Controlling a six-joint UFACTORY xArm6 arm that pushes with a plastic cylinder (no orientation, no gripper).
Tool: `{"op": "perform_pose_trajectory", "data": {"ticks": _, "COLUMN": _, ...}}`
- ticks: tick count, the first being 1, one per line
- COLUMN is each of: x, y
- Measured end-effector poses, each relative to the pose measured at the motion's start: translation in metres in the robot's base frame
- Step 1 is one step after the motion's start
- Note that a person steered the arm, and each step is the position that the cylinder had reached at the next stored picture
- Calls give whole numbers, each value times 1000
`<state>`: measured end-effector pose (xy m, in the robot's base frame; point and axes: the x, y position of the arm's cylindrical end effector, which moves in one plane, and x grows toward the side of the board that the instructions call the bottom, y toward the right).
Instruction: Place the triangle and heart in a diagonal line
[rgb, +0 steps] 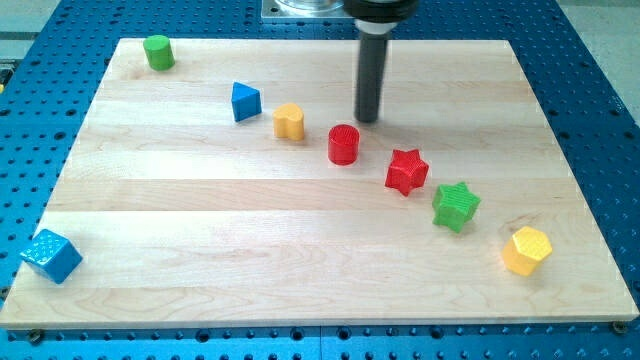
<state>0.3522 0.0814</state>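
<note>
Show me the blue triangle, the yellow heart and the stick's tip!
blue triangle (246, 102): camera view, its front face.
yellow heart (289, 121): camera view, its top.
my tip (367, 120): camera view, the rod's lower end.

Eight small plastic blocks on the wooden board (200, 200): two blue, two yellow, two red, two green. By shape: two stars, two cylinders, one each otherwise.

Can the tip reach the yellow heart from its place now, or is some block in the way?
Probably yes. My tip stands to the view's right of the yellow heart, with bare board between them. The red cylinder lies lower, off that line, and the blue triangle is beyond the heart.
</note>
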Motion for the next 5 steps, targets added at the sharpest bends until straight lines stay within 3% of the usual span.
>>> {"op": "perform_pose_trajectory", "data": {"ticks": 1, "x": -17, "y": -44}}
{"op": "perform_pose_trajectory", "data": {"ticks": 2, "x": -67, "y": -130}}
{"op": "perform_pose_trajectory", "data": {"ticks": 3, "x": -87, "y": -222}}
{"op": "perform_pose_trajectory", "data": {"ticks": 4, "x": 15, "y": -297}}
{"op": "perform_pose_trajectory", "data": {"ticks": 5, "x": 167, "y": -235}}
